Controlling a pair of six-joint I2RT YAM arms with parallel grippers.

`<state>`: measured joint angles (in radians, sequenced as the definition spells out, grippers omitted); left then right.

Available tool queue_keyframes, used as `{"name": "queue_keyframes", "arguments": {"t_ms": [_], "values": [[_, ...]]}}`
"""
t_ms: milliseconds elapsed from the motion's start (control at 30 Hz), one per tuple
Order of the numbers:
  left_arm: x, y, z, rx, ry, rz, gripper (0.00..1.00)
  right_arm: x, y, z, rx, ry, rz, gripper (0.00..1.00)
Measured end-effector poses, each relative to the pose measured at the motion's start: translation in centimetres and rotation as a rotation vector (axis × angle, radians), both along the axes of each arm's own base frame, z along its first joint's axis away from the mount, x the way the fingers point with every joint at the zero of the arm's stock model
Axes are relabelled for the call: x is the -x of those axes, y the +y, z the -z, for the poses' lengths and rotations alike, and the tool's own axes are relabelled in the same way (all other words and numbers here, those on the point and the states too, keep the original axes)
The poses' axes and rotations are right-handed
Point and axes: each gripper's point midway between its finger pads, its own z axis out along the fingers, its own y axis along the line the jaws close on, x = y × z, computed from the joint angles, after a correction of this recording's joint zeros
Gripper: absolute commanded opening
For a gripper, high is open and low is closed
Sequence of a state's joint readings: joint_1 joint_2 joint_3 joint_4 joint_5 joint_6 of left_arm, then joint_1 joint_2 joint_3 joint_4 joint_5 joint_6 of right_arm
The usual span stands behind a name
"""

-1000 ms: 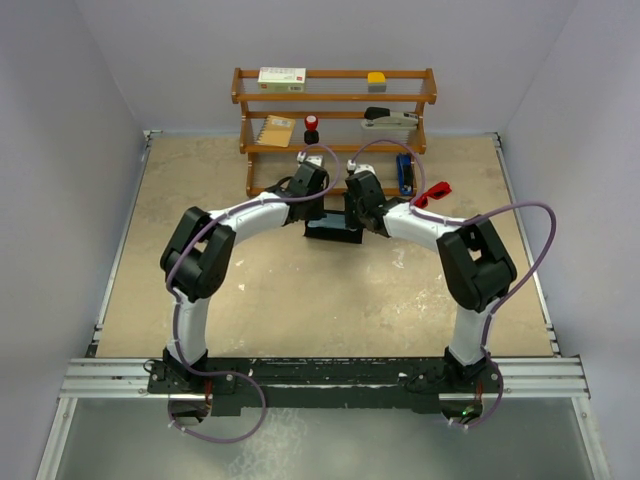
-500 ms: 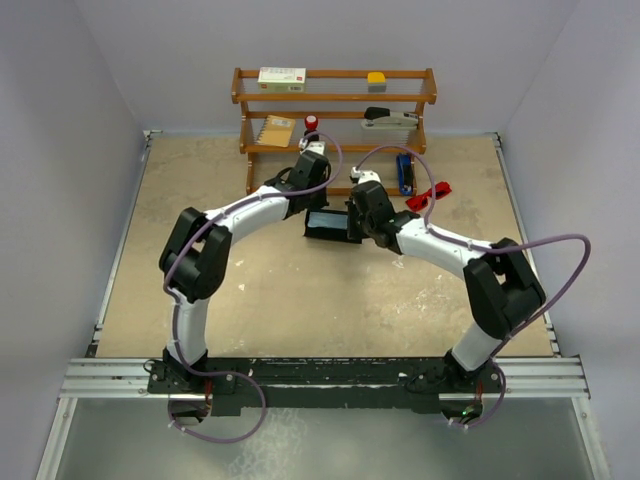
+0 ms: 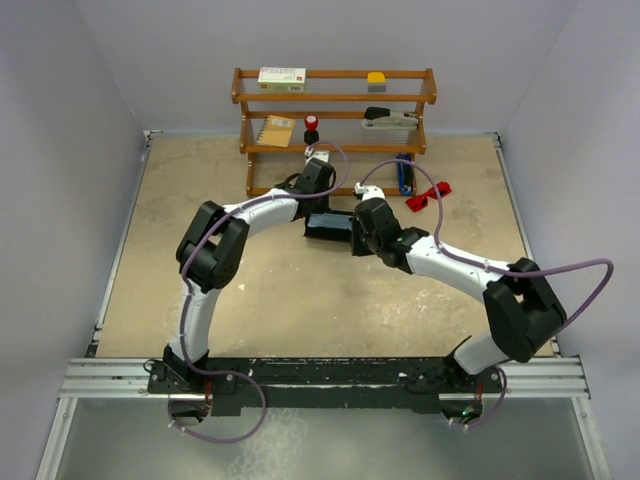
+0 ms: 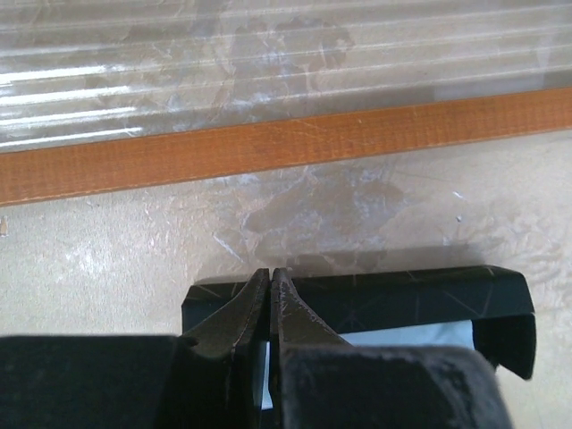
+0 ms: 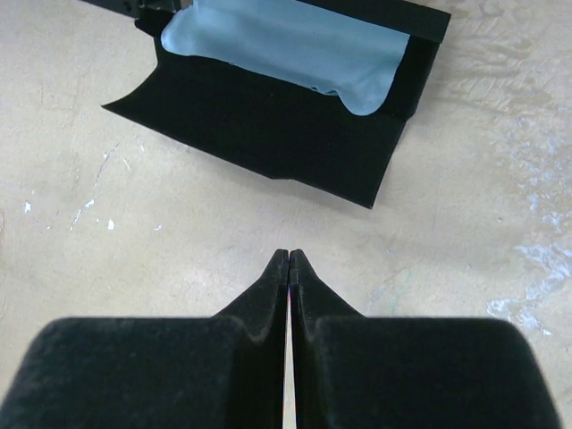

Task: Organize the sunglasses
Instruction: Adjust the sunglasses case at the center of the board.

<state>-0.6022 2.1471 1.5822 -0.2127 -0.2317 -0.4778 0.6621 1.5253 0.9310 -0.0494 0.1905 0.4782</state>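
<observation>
The sunglasses [image 3: 428, 194] are laid toward the table's [image 3: 200, 250] far right edge, long axis slanted near-left to far-right. The left gripper [image 4: 270, 273] is closed at the case [image 4: 402, 295] rim, and the right gripper [image 5: 289, 255] is closed on nothing.

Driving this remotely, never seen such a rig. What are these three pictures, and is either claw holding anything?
Two white robot arms, each with a two-finger claw. The wide picture looks down from above and behind them; the other two come from cameras on the wrists. On the table lie an open black case with a light blue cloth inside, and red sunglasses beside a wooden shelf. The left gripper is shut at the case's edge; the right gripper is shut over bare table. Neither clearly holds anything.
</observation>
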Motion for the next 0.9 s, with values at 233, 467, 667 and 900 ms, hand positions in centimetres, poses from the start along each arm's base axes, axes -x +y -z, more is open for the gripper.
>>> {"name": "queue_keyframes", "arguments": {"t_ms": [233,467,667,900], "values": [[-0.8,0.0,1.0,-0.018,-0.015,-0.007,0.0,0.6,-0.5,-0.7,-0.013,-0.008,0.006,0.0],[-0.9,0.1,1.3,-0.021,-0.021,-0.006,0.0,1.5,-1.1,0.4,0.008,0.02,0.007,0.0],[0.9,1.3,2.5,-0.042,0.006,-0.008,0.0,1.4,-1.0,0.4,0.001,0.016,0.01,0.0],[3.6,2.7,2.4,-0.063,0.034,-0.009,0.0,1.4,-1.0,0.4,-0.003,0.017,0.015,0.0]]}}
